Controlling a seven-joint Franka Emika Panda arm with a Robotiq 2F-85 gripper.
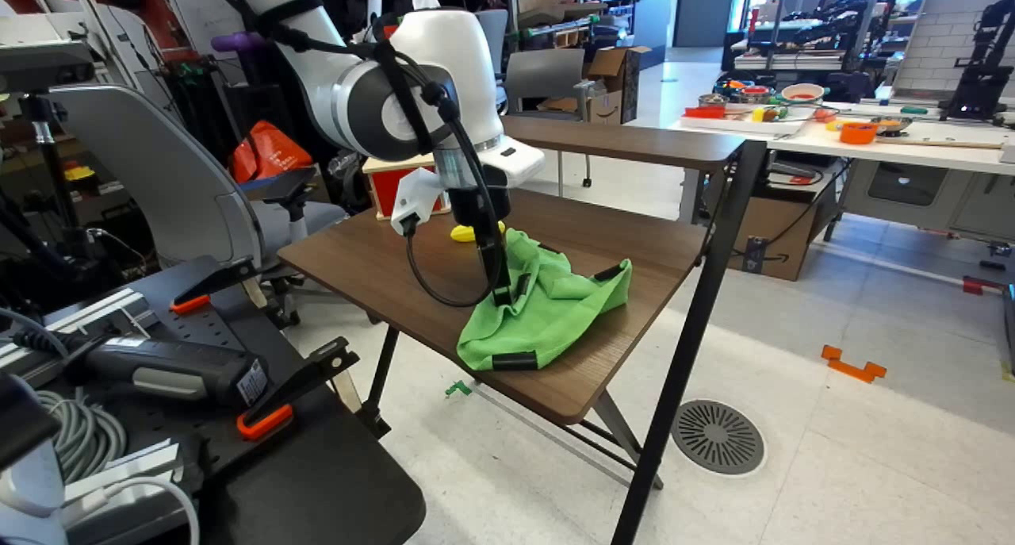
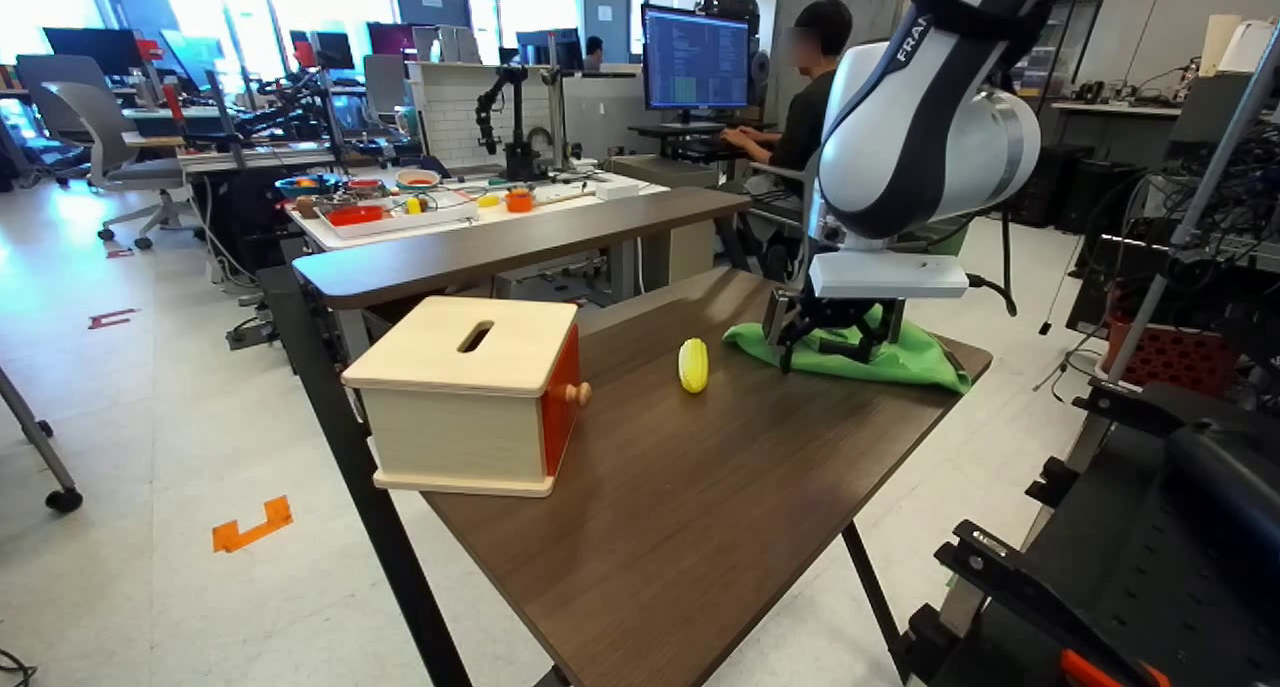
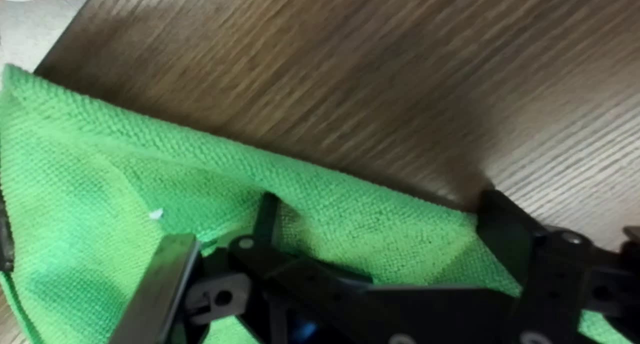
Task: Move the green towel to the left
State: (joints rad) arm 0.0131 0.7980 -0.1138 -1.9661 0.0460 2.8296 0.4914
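Note:
The green towel [image 1: 555, 307] lies crumpled near one end of the brown table [image 1: 634, 228], with black patches on it. It also shows in an exterior view [image 2: 910, 357] and fills much of the wrist view [image 3: 75, 184]. My gripper [image 1: 503, 295] points down at the towel, low over the table. In the wrist view the gripper [image 3: 381, 196] has its two fingers wide apart, with towel cloth between them. One fingertip presses against the cloth; the other stands at the towel's edge by bare wood. The gripper [image 2: 832, 352] also looks open in an exterior view.
A yellow corn-like object [image 2: 693, 365] lies on the table between towel and box. A wooden box [image 2: 460, 417] with a red front and knob stands at the far end. A raised shelf [image 2: 540, 242] runs along one table side. A black cart [image 1: 238, 418] stands close by.

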